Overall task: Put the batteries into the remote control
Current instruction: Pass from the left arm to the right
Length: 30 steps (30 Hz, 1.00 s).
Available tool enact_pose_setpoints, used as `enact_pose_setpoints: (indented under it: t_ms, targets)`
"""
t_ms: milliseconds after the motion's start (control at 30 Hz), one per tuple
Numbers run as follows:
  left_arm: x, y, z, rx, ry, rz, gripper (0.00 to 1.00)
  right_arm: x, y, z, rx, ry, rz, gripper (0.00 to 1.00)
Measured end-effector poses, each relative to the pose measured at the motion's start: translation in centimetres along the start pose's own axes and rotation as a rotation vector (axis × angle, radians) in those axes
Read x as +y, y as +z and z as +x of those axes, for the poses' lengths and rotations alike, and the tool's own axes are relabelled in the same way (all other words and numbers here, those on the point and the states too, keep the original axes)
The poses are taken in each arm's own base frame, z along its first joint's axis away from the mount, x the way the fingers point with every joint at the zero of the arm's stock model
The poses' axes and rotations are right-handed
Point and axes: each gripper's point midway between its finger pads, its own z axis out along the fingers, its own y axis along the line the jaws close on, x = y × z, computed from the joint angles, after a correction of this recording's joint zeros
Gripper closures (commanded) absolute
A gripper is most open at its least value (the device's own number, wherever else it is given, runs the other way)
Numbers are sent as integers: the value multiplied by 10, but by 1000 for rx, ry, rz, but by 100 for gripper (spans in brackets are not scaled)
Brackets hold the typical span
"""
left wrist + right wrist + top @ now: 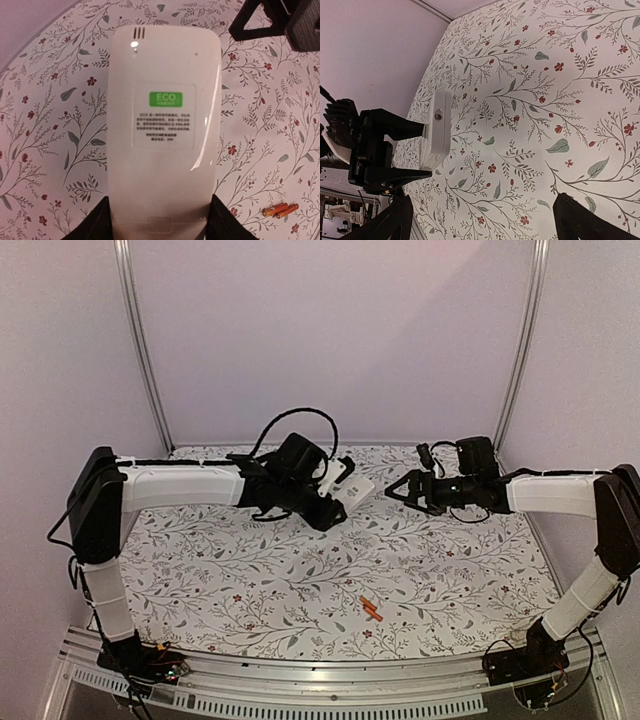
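The left fingers [92, 227] pinch the remote control [165, 125] aloft over the far worktop [250, 570], the right fingers [580, 220] spread empty facing it, and both batteries [371, 609] lie loose near the front edge, so loading seems not yet begun.

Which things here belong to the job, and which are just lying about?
Job: remote, held in the left fingers; two batteries lying on the cloth.
Not the job: the flowered cloth itself; metal posts; black cable.
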Motion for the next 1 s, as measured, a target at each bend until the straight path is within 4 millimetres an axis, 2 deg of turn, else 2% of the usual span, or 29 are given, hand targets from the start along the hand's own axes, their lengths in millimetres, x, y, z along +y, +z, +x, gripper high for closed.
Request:
enact_pose_setpoints:
  t_ms: [267, 700, 1000]
  targets:
    - [-19, -15, -15, -89, 49, 27, 75, 17, -1, -8, -18, 34, -84, 1]
    - [-37, -31, -24, -168, 105, 40, 76, 43, -4, -22, -46, 79, -210, 1]
    - [-45, -38, -25, -203, 126, 44, 76, 51, 9, -13, -12, 112, -242, 1]
